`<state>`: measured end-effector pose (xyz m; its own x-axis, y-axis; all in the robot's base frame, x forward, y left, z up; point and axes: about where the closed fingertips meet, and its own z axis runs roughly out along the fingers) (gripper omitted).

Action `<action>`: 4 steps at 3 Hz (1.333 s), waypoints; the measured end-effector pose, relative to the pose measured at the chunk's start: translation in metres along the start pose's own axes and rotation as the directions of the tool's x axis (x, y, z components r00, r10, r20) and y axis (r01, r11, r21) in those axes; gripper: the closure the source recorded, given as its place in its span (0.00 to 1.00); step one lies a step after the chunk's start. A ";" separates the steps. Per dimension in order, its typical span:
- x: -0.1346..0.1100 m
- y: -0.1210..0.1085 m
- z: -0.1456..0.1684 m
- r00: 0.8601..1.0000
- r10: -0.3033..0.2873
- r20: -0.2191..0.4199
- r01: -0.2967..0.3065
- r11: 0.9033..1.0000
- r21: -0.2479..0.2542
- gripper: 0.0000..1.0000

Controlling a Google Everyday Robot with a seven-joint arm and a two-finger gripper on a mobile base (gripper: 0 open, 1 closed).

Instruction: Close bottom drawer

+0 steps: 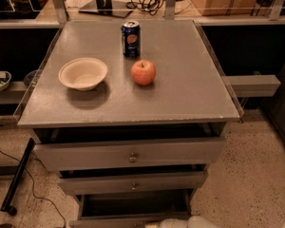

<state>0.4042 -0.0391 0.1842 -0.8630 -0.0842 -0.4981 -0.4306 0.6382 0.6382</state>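
Observation:
The grey cabinet has three drawers, all pulled out to some degree. The bottom drawer (133,205) is the lowest and narrowest-looking; it stands open with its dark inside showing, and its low front (109,221) lies at the bottom edge of the view. My gripper (178,222) shows only as a white rounded shape at the bottom edge, right at the right end of that drawer front. I cannot tell whether it touches the front.
The top drawer (130,154) and middle drawer (133,183) stick out slightly. On the cabinet top (190,87) stand a white bowl (83,73), a red apple (143,72) and a blue soda can (130,38). A black cable and bar (16,179) lie on the floor at the left.

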 end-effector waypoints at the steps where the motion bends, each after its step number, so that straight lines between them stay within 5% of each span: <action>1: 0.000 0.000 0.000 1.000 0.000 0.000 0.000 1.000 0.000 1.00; 4: -0.001 0.002 0.006 0.999 -0.011 0.037 0.010 1.000 0.012 1.00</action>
<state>0.4060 -0.0333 0.1830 -0.8480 -0.0622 -0.5264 -0.4360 0.6465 0.6260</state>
